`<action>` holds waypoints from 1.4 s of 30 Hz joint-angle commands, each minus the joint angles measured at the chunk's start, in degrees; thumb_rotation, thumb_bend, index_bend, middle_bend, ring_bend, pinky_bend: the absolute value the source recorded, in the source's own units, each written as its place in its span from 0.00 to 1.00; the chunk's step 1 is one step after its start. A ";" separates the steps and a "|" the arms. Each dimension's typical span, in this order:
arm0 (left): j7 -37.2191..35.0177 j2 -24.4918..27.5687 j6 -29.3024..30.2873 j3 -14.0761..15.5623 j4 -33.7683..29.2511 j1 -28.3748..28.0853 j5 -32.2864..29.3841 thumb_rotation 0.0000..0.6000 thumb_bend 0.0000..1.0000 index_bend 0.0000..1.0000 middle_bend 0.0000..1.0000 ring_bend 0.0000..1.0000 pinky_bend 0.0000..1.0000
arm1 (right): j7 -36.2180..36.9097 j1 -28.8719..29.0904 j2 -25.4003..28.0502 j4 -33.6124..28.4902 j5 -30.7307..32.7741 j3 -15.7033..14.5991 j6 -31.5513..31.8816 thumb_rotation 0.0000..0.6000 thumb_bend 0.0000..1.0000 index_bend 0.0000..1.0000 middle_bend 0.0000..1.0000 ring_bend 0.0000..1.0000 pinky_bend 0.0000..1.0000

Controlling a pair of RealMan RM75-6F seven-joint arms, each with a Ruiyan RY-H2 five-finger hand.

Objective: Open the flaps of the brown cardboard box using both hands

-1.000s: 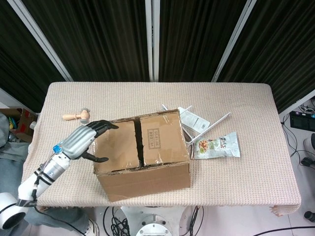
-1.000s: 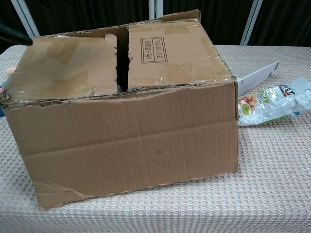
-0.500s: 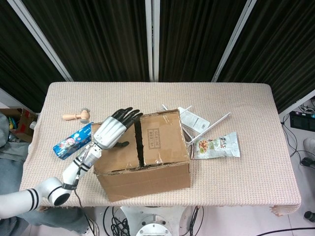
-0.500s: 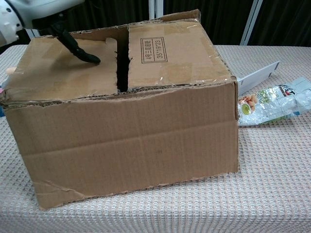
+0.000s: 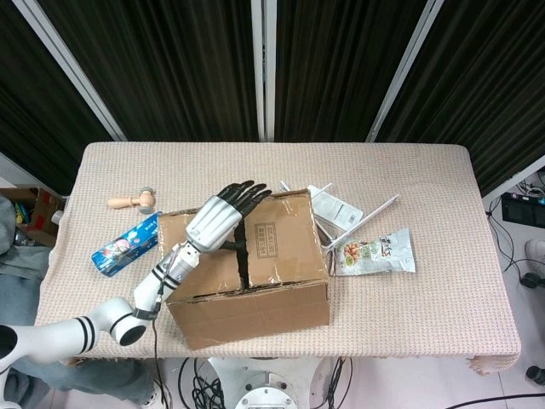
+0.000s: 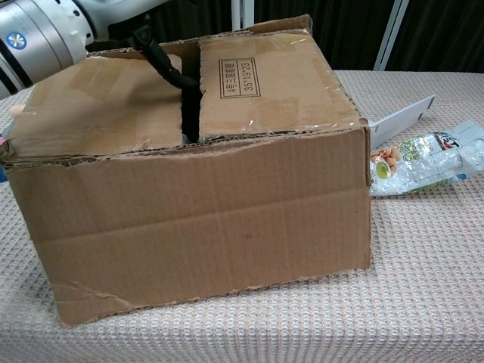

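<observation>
Still-shut cardboard box [image 5: 255, 273], flaps [image 5: 277, 239] flat.

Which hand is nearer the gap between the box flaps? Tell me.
Left. The left hand reaches over the gap between the cardboard box's flaps; the right hand is not in view.

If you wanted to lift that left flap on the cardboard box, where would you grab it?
Likely at the flap's free edge along the dark centre gap, coming from above. The two top flaps of the cardboard box lie flat, parted only by that slit, so fingers can hook under there. The left hand is already over it, a dark digit dipping towards the gap in the chest view.
</observation>
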 commanded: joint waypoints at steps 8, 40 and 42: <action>-1.18 0.16 -1.80 -3.65 -2.44 -3.18 -2.69 1.00 0.01 0.02 0.06 0.08 0.20 | 1.99 -0.33 -0.31 1.57 1.16 0.41 -0.30 1.00 0.20 0.00 0.00 0.00 0.00; 2.81 -13.93 -4.65 -19.81 0.47 -22.22 -26.65 1.00 0.00 0.00 0.01 0.08 0.20 | 8.07 -1.80 -0.08 4.14 3.08 1.62 -0.50 1.00 0.20 0.00 0.00 0.00 0.00; 2.99 -14.71 -4.57 -19.45 1.65 -22.84 -26.80 1.00 0.00 0.00 0.00 0.08 0.20 | 8.16 -1.68 -0.04 4.18 3.26 1.71 -0.85 1.00 0.20 0.00 0.00 0.00 0.00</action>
